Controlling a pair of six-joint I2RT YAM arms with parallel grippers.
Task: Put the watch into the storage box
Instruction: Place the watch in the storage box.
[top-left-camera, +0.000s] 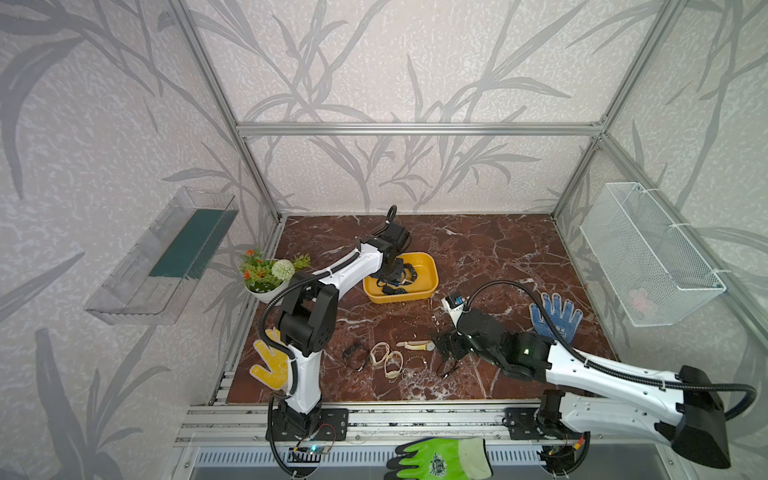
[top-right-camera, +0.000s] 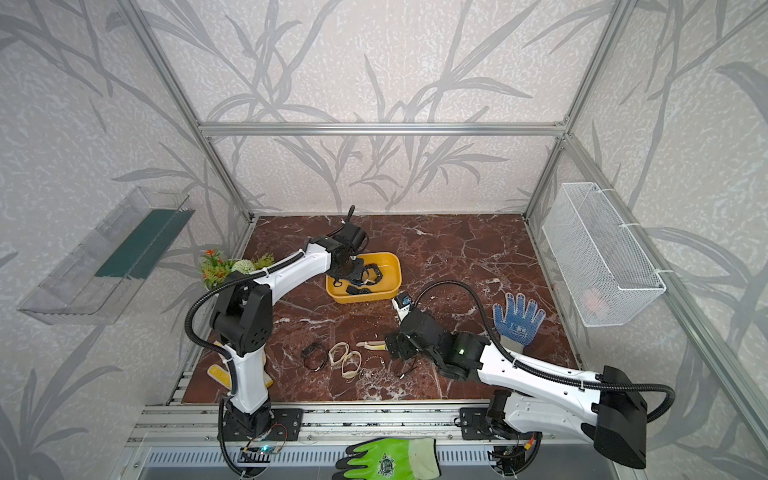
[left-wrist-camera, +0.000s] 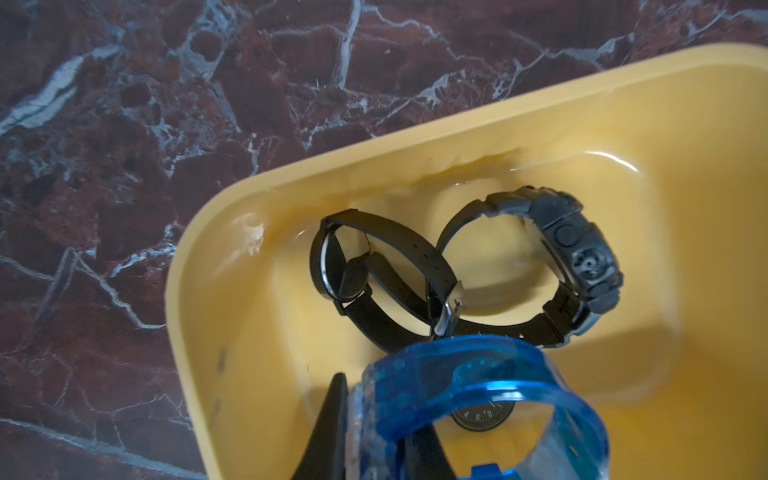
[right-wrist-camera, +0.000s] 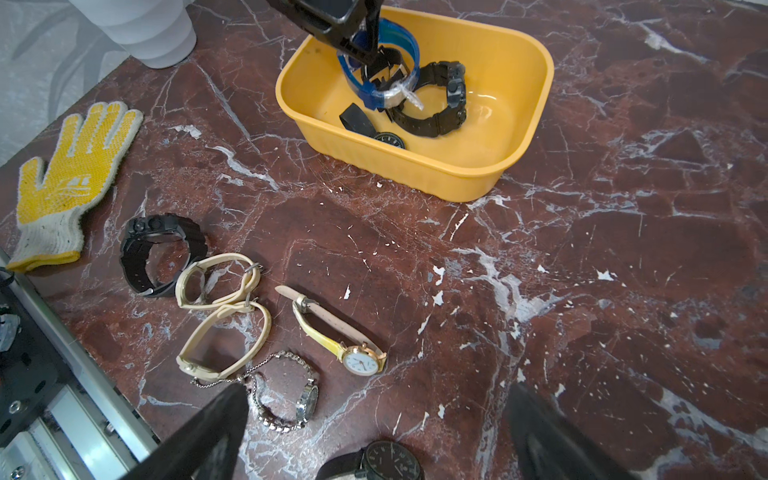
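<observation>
On the marble table (top-left-camera: 498, 257), a blue-dotted glove (top-left-camera: 557, 316) lies at three o'clock and a yellow glove (top-left-camera: 272, 365) at eight. The right gripper (top-left-camera: 446, 351), fingers spread, hovers over loose watches (right-wrist-camera: 361, 357) at six o'clock. The yellow storage box (top-left-camera: 430, 286), toward eleven, holds three black watches (left-wrist-camera: 582, 257). The left gripper (top-left-camera: 395, 279) reaches inside it, pinching the blue watch (left-wrist-camera: 478, 374).

Bright, even, soft-shadowed. Bowed at edges in both top views. Blurred up close: blue watch (left-wrist-camera: 457, 374). Glare inside storage box (left-wrist-camera: 615, 160).

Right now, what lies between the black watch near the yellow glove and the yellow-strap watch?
Two beige watches lie between that black watch and the yellow-strap watch, as the right wrist view shows.
</observation>
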